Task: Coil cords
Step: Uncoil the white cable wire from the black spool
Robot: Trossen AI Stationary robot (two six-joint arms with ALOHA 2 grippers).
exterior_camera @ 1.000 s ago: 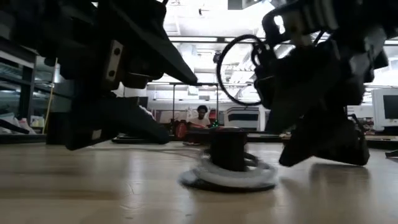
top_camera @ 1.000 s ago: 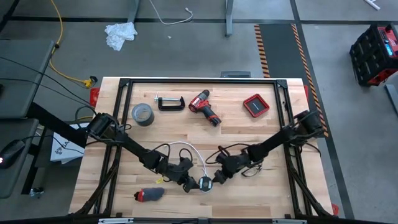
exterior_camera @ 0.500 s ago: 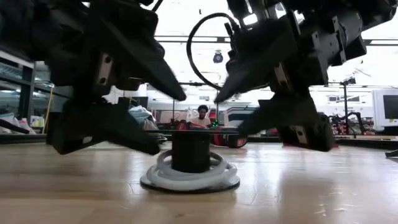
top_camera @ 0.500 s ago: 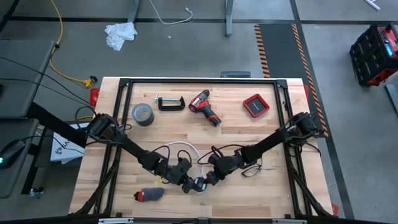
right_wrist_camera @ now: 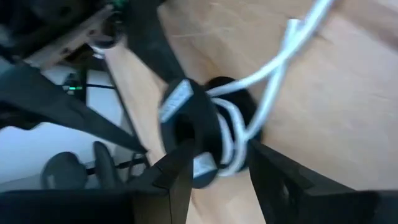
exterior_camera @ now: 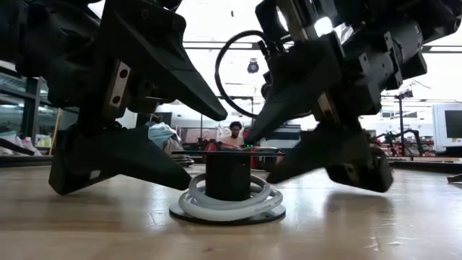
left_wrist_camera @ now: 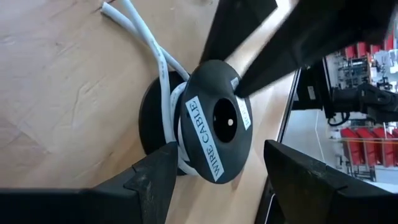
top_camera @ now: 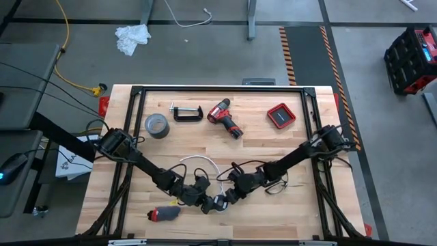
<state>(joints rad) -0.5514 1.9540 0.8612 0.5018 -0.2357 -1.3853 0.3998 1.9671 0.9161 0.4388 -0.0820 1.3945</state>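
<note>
The cord is a thin white cable wound on a small black spool (exterior_camera: 227,189) labelled WIRE CABLE (left_wrist_camera: 205,140). The spool stands upright on its bottom flange near the table's front middle (top_camera: 218,203). The cable's free loop (top_camera: 200,162) lies on the wood behind it. My left gripper (exterior_camera: 208,148) comes in from the left and my right gripper (exterior_camera: 260,160) from the right. Both are open and slant down. Each has one finger above the spool's top and one low beside the coils. My left gripper's lower finger (left_wrist_camera: 163,171) stands close beside the white coils (left_wrist_camera: 176,134); whether it touches them I cannot tell. My right gripper's upper fingertip (exterior_camera: 253,137) stands at the rim of the spool's top flange (left_wrist_camera: 239,93); whether it touches it I cannot tell.
Along the far side lie a grey tape roll (top_camera: 156,125), a black clamp (top_camera: 186,112), a red drill (top_camera: 225,117) and a red-framed square case (top_camera: 280,115). A red-and-black object (top_camera: 164,214) lies front left. A person (exterior_camera: 233,133) sits in the room beyond.
My right gripper has gone toward the table's left edge and closed in on the spool, its fingers now over and beside it. The spool has slid a little toward the left edge and stands upright between the two grippers.
</note>
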